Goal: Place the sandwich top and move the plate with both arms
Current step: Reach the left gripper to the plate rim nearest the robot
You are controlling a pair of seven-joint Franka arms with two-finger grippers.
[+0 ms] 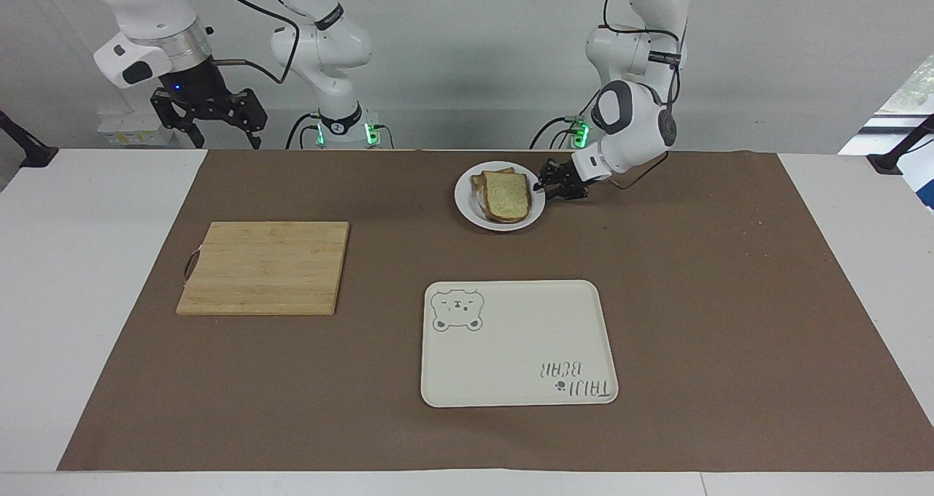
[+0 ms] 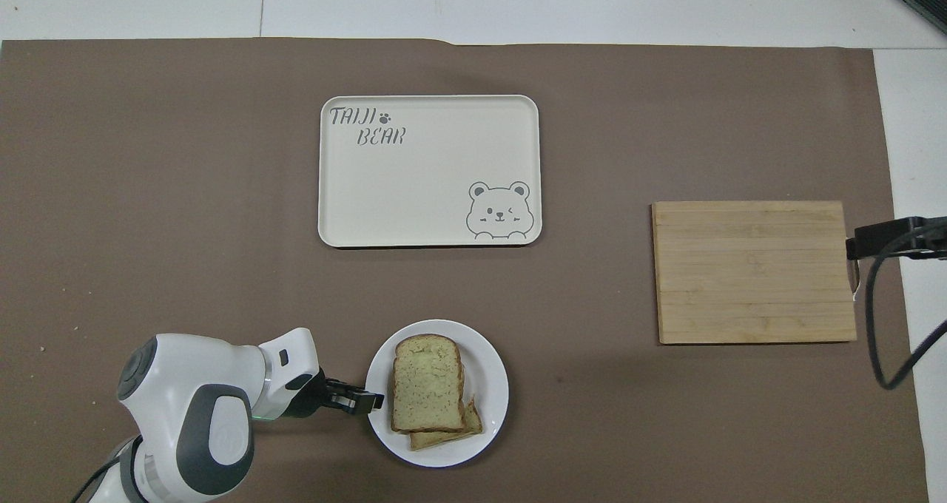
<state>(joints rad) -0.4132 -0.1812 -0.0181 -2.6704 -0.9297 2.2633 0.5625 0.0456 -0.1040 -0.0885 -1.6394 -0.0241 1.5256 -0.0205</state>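
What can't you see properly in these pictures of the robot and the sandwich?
- Sandwich filling: the top slice covers it in both views.
- Whether the left gripper has closed on the plate rim: too small in both views.
- Right gripper: cut off by the overhead view's edge.

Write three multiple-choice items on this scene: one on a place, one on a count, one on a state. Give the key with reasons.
1. Where is the left gripper?
A. at the plate's rim
B. over the cutting board
C. over the tray

2. How many bread slices are on the plate?
A. none
B. one
C. at least two, stacked

3. What is on the tray?
A. bread
B. nothing
C. a plate

Key: 1 A, its tips reach the rim at the left arm's end. 2 C, the sandwich top lies on another slice. 3 B, only its printed bear shows.
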